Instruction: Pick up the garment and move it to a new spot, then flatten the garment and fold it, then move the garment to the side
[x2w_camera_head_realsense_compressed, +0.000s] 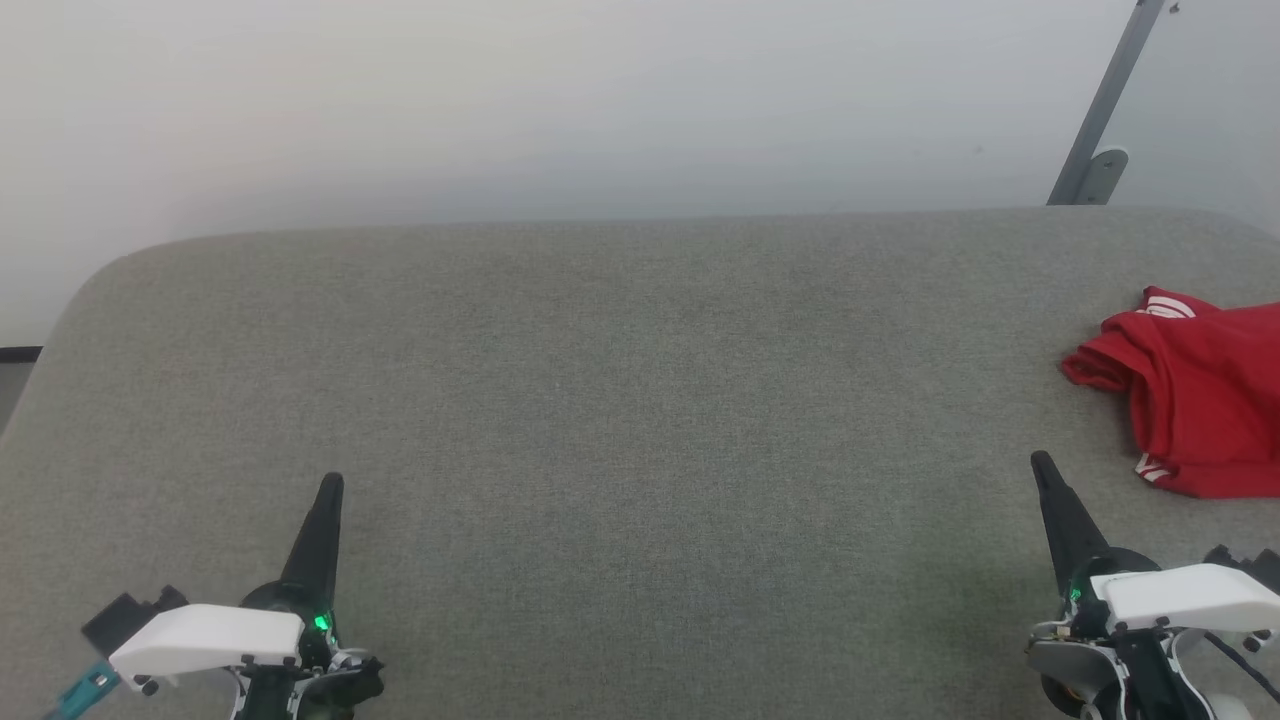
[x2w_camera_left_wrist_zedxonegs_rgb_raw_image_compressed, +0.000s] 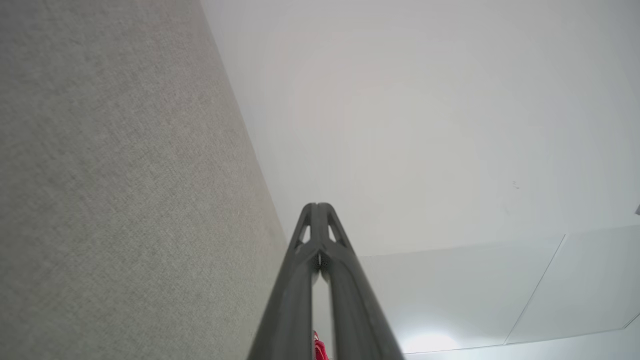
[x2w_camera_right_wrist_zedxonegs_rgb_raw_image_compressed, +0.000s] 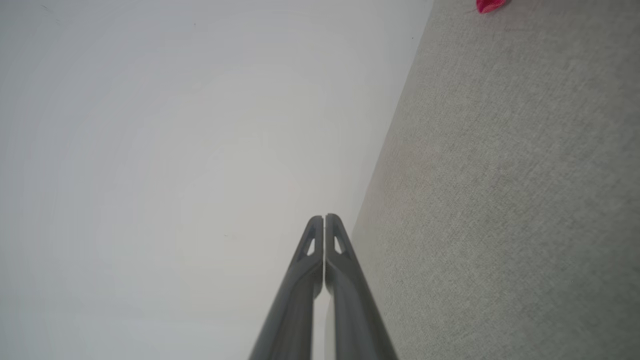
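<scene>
Closest to me, at seven o'clock, my left gripper (x2w_camera_head_realsense_compressed: 329, 488) has its two long dark fingers pressed together, holding nothing. At five o'clock my right gripper (x2w_camera_head_realsense_compressed: 1043, 464) is pinched closed too, and empty. Under both spreads the grey fabric-covered table (x2w_camera_head_realsense_compressed: 640, 400). Farther out, at three o'clock, the crumpled red shirt with red-white striped trim (x2w_camera_head_realsense_compressed: 1200, 400) lies bunched on the table, near the right gripper but apart from it.

Head: you look forward and down over the table (x2w_camera_head_realsense_compressed: 640, 400) toward the wall (x2w_camera_head_realsense_compressed: 600, 100).
Wrists: you sight low along the table, close, facing that wall.
Shared: all 3 catch the garment (x2w_camera_head_realsense_compressed: 1190, 400).
</scene>
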